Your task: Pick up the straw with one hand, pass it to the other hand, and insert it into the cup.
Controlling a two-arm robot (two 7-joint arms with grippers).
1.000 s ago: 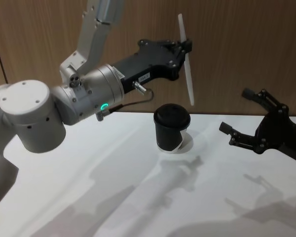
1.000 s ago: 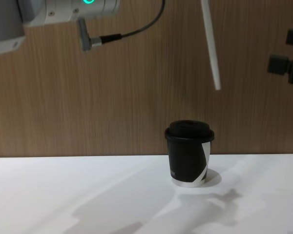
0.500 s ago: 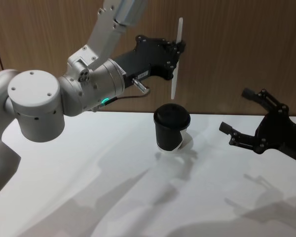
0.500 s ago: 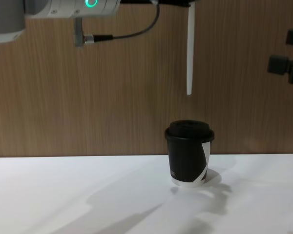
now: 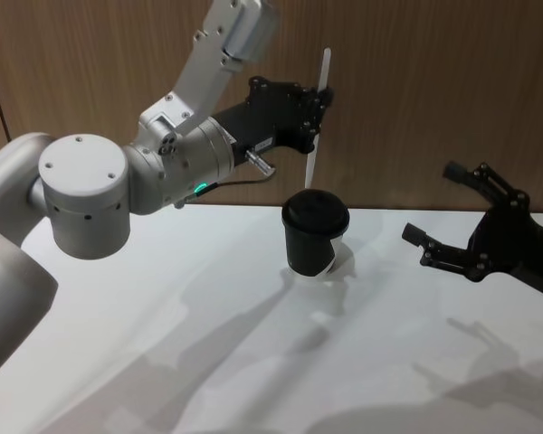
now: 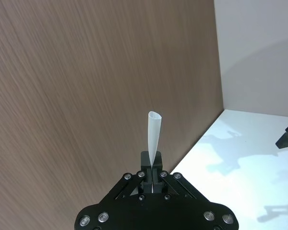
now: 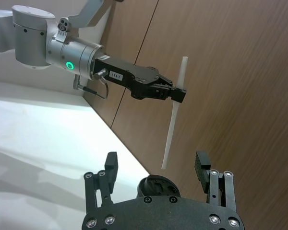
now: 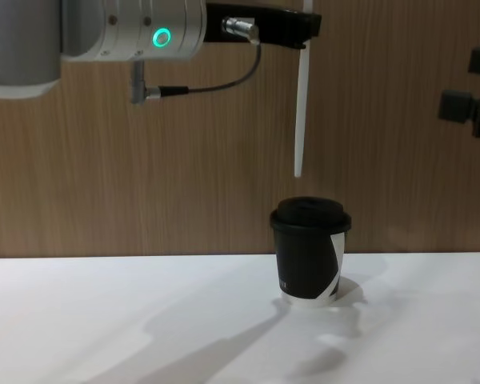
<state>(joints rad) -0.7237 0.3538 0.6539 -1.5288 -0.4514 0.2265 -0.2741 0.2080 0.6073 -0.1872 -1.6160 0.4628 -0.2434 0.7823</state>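
Overhead, the left gripper (image 5: 318, 101) clamps the straw (image 5: 316, 127) above the lidded cup (image 5: 314, 232) (right gripper (image 5: 452, 217) spread wide, empty).

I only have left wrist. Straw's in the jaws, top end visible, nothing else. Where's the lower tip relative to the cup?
Observer: In the chest view the straw hangs nearly upright with its tip above the lid of the cup, a clear gap between them.
Operator: Centred over the lid?
Observer: In the chest view the tip sits slightly left of the lid's middle; the head view cannot settle the depth.
Operator: Right arm in the way?
Observer: No. The right gripper is off to the cup's right, jaws open and empty.
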